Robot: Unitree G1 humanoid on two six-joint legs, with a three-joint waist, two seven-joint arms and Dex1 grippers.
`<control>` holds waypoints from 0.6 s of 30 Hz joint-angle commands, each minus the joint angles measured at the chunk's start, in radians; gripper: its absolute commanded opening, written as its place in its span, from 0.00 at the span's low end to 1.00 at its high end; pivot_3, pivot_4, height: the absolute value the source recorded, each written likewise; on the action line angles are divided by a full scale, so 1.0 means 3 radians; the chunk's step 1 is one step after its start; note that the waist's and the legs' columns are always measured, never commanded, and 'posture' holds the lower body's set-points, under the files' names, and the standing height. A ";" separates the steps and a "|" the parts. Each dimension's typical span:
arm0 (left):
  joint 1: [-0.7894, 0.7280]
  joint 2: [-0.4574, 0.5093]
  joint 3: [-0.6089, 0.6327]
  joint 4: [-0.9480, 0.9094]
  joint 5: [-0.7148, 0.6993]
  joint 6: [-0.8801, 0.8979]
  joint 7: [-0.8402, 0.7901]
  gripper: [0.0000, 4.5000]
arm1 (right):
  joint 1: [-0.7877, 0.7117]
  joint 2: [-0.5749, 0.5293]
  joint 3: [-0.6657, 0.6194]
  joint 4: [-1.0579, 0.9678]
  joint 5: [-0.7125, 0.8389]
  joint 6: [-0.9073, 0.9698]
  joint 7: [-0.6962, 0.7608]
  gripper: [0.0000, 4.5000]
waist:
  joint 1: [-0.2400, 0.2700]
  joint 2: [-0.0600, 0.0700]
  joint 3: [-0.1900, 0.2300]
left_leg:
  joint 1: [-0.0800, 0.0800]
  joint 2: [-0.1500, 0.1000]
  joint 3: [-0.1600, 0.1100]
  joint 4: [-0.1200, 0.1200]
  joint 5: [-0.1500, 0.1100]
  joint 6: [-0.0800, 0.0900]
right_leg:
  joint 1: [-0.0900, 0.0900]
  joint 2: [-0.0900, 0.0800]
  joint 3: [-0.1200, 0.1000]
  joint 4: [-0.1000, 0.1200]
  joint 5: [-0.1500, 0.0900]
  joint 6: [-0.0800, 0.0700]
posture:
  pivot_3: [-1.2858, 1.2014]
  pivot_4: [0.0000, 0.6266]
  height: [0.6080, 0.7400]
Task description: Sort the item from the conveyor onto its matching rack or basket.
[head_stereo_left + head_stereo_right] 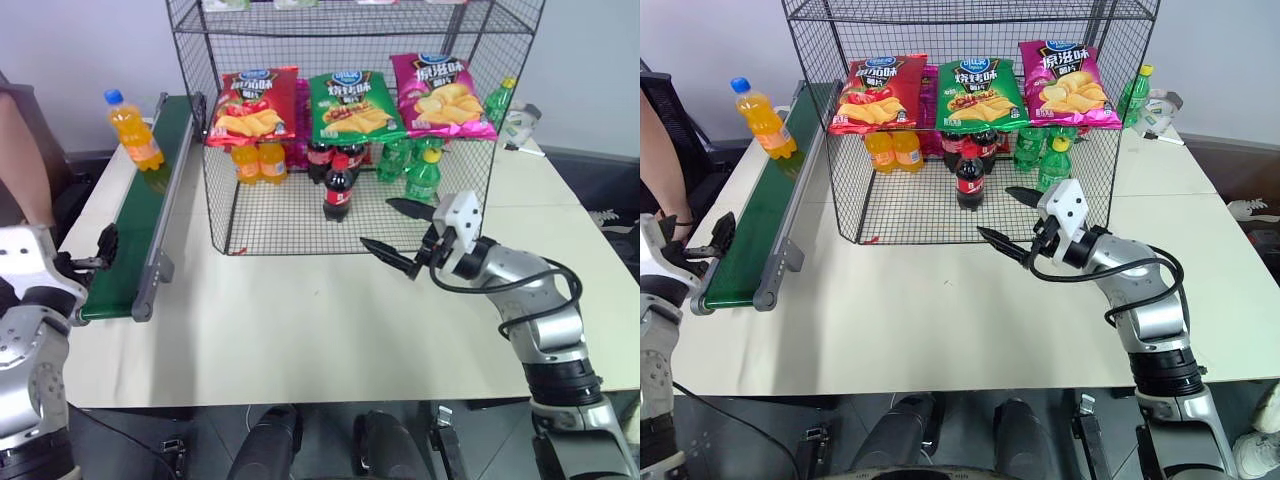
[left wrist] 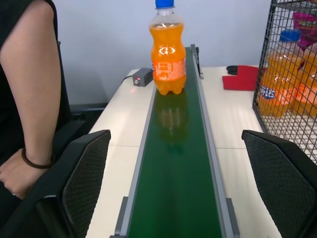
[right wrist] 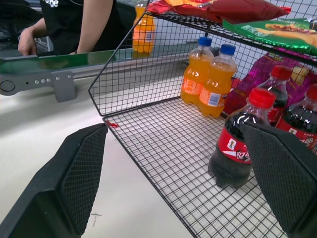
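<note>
My left gripper (image 2: 176,188) sits level at the near end of the conveyor (image 1: 140,225), fingers spread and empty; my right gripper (image 1: 400,235) hovers spread at the open front of the wire rack (image 1: 350,130) — orange, cola and green bottles below, chip bags above. The orange soda bottle (image 1: 133,130) stands upright far up the belt, well apart from both.

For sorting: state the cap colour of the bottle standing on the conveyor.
Blue. The orange soda bottle on the conveyor shows it best in the left wrist view.
</note>
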 commanded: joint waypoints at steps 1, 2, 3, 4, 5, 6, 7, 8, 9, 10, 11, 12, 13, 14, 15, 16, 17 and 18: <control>-0.0034 0.0055 0.0076 0.0013 0.0052 -0.0094 0.0041 0.99 | -0.0055 0.0001 -0.0030 -0.0157 0.0021 0.0001 -0.0014 1.00 | 0.0000 0.0000 0.0000 | 0.0000 0.0000 0.0000 0.0000 0.0000 0.0000 | 0.0000 0.0000 0.0000 0.0000 0.0000 0.0000 | 0.52 0.24 1.00; -0.0037 0.0062 0.0068 0.0029 0.0061 -0.0096 0.0040 0.99 | -0.0060 0.0003 -0.0030 -0.0152 0.0017 0.0001 -0.0016 1.00 | 0.0000 0.0000 0.0000 | 0.0000 0.0000 0.0000 0.0000 0.0000 0.0000 | -0.0001 0.0000 0.0000 0.0000 0.0000 0.0000 | 0.52 0.24 1.00; -0.0042 0.0065 0.0062 0.0041 0.0065 -0.0099 0.0038 0.99 | -0.0066 0.0005 -0.0029 -0.0149 0.0014 0.0004 -0.0019 1.00 | 0.0000 0.0000 0.0000 | 0.0000 0.0000 0.0000 0.0000 0.0000 0.0000 | -0.0001 0.0000 0.0000 0.0000 0.0000 0.0000 | 0.52 0.24 1.00; -0.0045 0.0064 0.0060 0.0048 0.0064 -0.0099 0.0036 0.99 | -0.0071 0.0007 -0.0028 -0.0149 0.0012 0.0006 -0.0023 1.00 | 0.0000 0.0000 0.0000 | 0.0000 0.0000 0.0000 0.0000 0.0000 0.0000 | -0.0001 0.0000 0.0000 0.0000 0.0000 0.0000 | 0.52 0.24 1.00; -0.0047 0.0064 0.0056 0.0053 0.0064 -0.0101 0.0034 0.99 | -0.0076 0.0008 -0.0029 -0.0152 0.0014 0.0012 -0.0026 1.00 | 0.0000 0.0000 0.0000 | 0.0000 0.0000 0.0000 0.0000 0.0000 0.0000 | -0.0001 0.0000 0.0000 0.0000 0.0000 0.0000 | 0.52 0.24 1.00; -0.0047 0.0062 0.0052 0.0055 0.0065 -0.0103 0.0034 0.99 | -0.0079 0.0007 -0.0029 -0.0156 0.0015 0.0018 -0.0028 1.00 | 0.0000 0.0000 0.0000 | 0.0000 0.0000 0.0000 0.0000 0.0000 0.0000 | -0.0001 0.0000 0.0000 0.0000 0.0000 0.0000 | 0.52 0.24 1.00; -0.0047 0.0061 0.0049 0.0058 0.0066 -0.0106 0.0034 0.99 | -0.0080 0.0006 -0.0030 -0.0160 0.0016 0.0021 -0.0028 1.00 | 0.0000 0.0000 0.0000 | 0.0000 0.0000 0.0000 0.0000 0.0000 0.0000 | -0.0001 0.0000 0.0000 0.0000 0.0000 0.0000 | 0.52 0.24 1.00; -0.0046 0.0057 0.0047 0.0061 0.0068 -0.0110 0.0035 0.99 | -0.0077 0.0005 -0.0030 -0.0169 0.0016 0.0027 -0.0031 1.00 | 0.0000 0.0000 0.0000 | 0.0000 0.0000 0.0000 0.0000 0.0000 0.0000 | -0.0001 0.0000 0.0000 0.0000 0.0000 0.0000 | 0.52 0.24 1.00; -0.0044 0.0054 0.0044 0.0066 0.0074 -0.0115 0.0036 0.99 | -0.0071 0.0003 -0.0029 -0.0180 0.0017 0.0033 -0.0034 1.00 | 0.0000 0.0000 0.0000 | 0.0000 0.0000 0.0000 0.0000 0.0000 0.0000 | -0.0001 0.0000 0.0000 0.0000 0.0000 0.0000 | 0.52 0.24 1.00; -0.0043 0.0051 0.0040 0.0072 0.0081 -0.0121 0.0037 0.99 | -0.0066 0.0000 -0.0029 -0.0192 0.0018 0.0039 -0.0036 1.00 | 0.0000 0.0000 0.0000 | 0.0000 0.0000 0.0000 0.0000 0.0000 0.0000 | -0.0001 0.0000 0.0000 0.0000 0.0000 0.0000 | 0.52 0.24 1.00; -0.0043 0.0051 0.0039 0.0081 0.0089 -0.0127 0.0038 0.99 | -0.0060 -0.0002 -0.0030 -0.0207 0.0022 0.0048 -0.0039 1.00 | 0.0000 0.0000 0.0000 | 0.0000 0.0000 0.0000 0.0000 0.0000 0.0000 | -0.0001 0.0000 0.0000 0.0000 0.0000 0.0000 | 0.52 0.24 1.00; -0.0046 0.0048 0.0039 0.0092 0.0096 -0.0134 0.0041 0.99 | -0.0055 -0.0006 -0.0033 -0.0217 0.0024 0.0055 -0.0042 1.00 | 0.0000 0.0000 0.0000 | 0.0000 0.0000 0.0000 0.0000 0.0000 0.0000 | -0.0001 0.0000 0.0000 0.0000 0.0000 0.0000 | 0.52 0.24 1.00; -0.0049 0.0046 0.0041 0.0101 0.0101 -0.0141 0.0043 0.99 | -0.0052 -0.0009 -0.0032 -0.0229 0.0024 0.0064 -0.0046 1.00 | 0.0000 0.0000 0.0000 | 0.0000 0.0000 0.0000 0.0000 0.0000 0.0000 | -0.0001 0.0000 0.0000 0.0000 0.0000 0.0000 | 0.52 0.24 1.00; -0.0050 0.0044 0.0041 0.0110 0.0106 -0.0152 0.0041 0.99 | -0.0051 -0.0009 -0.0032 -0.0245 0.0027 0.0078 -0.0054 1.00 | 0.0000 0.0000 0.0000 | 0.0000 0.0000 0.0000 0.0000 0.0000 0.0000 | -0.0001 0.0000 0.0000 0.0000 0.0000 0.0000 | 0.52 0.24 1.00; -0.0056 0.0041 0.0035 0.0129 0.0113 -0.0170 0.0042 0.99 | -0.0053 -0.0009 -0.0030 -0.0261 0.0029 0.0094 -0.0061 1.00 | 0.0000 0.0000 0.0000 | 0.0000 0.0000 0.0000 0.0000 0.0000 0.0000 | -0.0001 0.0000 0.0000 0.0000 0.0000 0.0000 | 0.52 0.24 1.00; -0.0061 0.0038 0.0027 0.0147 0.0119 -0.0186 0.0042 0.99 | -0.0055 -0.0008 -0.0028 -0.0274 0.0029 0.0108 -0.0067 1.00 | 0.0000 0.0000 0.0000 | 0.0000 0.0000 0.0000 0.0000 0.0000 0.0000 | -0.0001 0.0000 0.0000 0.0000 0.0000 0.0000 | 0.52 0.24 1.00; -0.0072 0.0035 0.0014 0.0170 0.0131 -0.0212 0.0041 0.99 | -0.0058 -0.0006 -0.0026 -0.0285 0.0030 0.0121 -0.0072 1.00 | 0.0000 0.0000 0.0000 | 0.0000 0.0000 0.0000 0.0000 0.0000 0.0000 | -0.0001 0.0000 0.0000 0.0000 0.0000 0.0000 | 0.52 0.24 1.00; -0.0088 0.0030 0.0004 0.0195 0.0142 -0.0240 0.0040 0.99 | -0.0063 -0.0003 -0.0024 -0.0290 0.0029 0.0131 -0.0074 1.00 | 0.0001 0.0000 0.0000 | 0.0000 0.0000 0.0000 0.0000 0.0000 0.0000 | -0.0001 0.0000 0.0000 0.0000 0.0000 0.0000 | 0.52 0.24 1.00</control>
